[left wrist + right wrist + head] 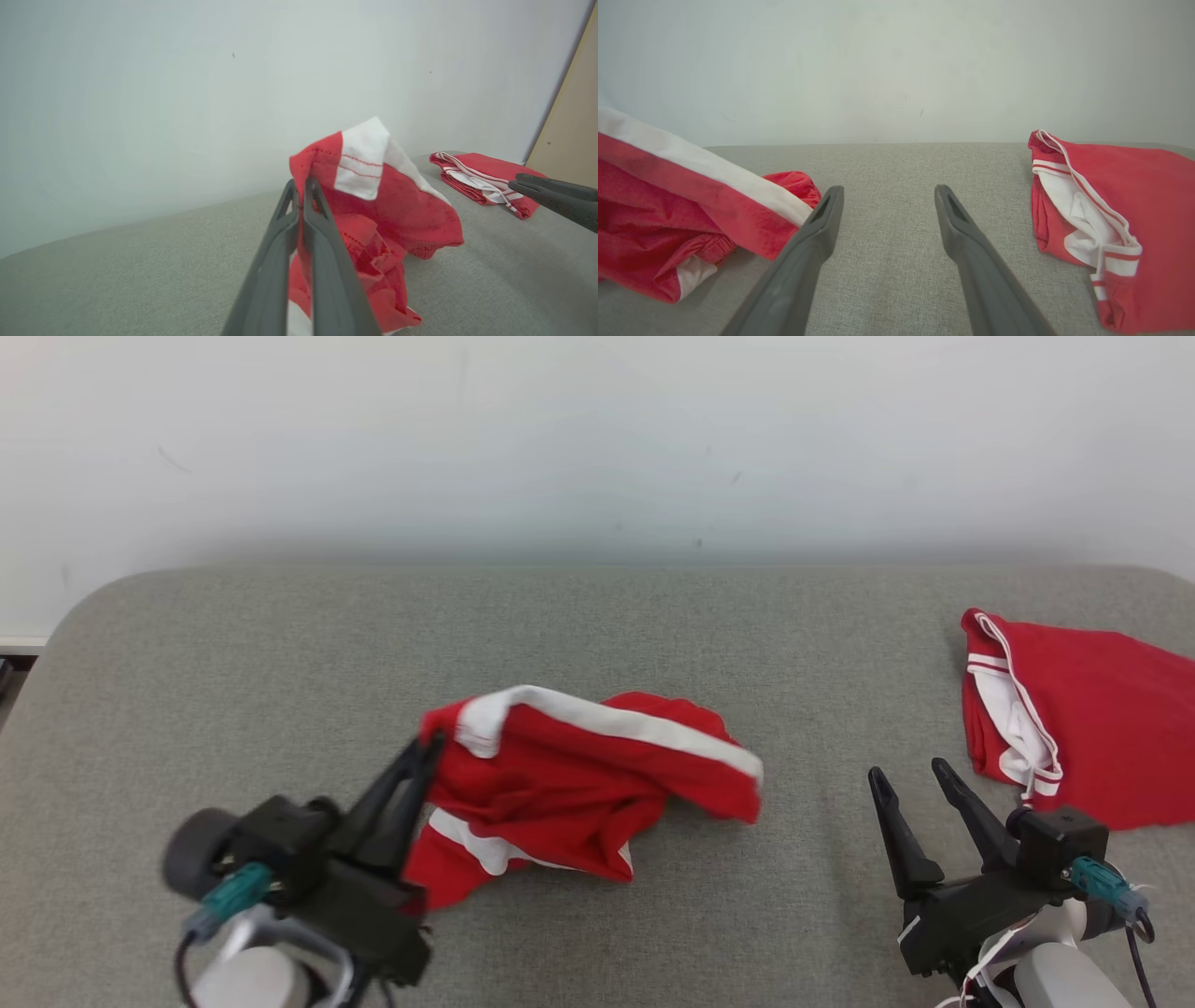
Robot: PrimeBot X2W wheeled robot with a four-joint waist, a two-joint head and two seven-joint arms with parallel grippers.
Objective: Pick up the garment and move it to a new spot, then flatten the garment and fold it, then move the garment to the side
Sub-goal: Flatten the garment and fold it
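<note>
The left gripper (431, 744) has its two long dark fingers pressed flat together, and between their tips it pinches an edge of the crumpled red mesh garment with broad white bands (569, 775). From that pinch the cloth spreads off to the gripper's right and back alongside its fingers toward the wrist. Looking along those fingers in the left wrist view, a red-and-white corner stands up just beyond and above the tips. The rest sags in loose folds down onto the grey woven fabric surface (653, 625) beneath. The right gripper (906, 770) holds nothing: its fingers are spread wide apart and point toward the pale wall (597, 429), with bare grey cloth between them and just ahead. The bunched garment lies off this gripper's left finger, and in the head view there is a clear gap between them. In the right wrist view a white-striped fold comes close by that fingertip, and I cannot tell whether it brushes it. Off the right finger, a folded red garment with thin white trim (1092, 719) lies flat on the surface, near the fingers but apart from them. Beyond that folded piece, in the left wrist view, a tan panel (574, 116) stands against the wall.
</note>
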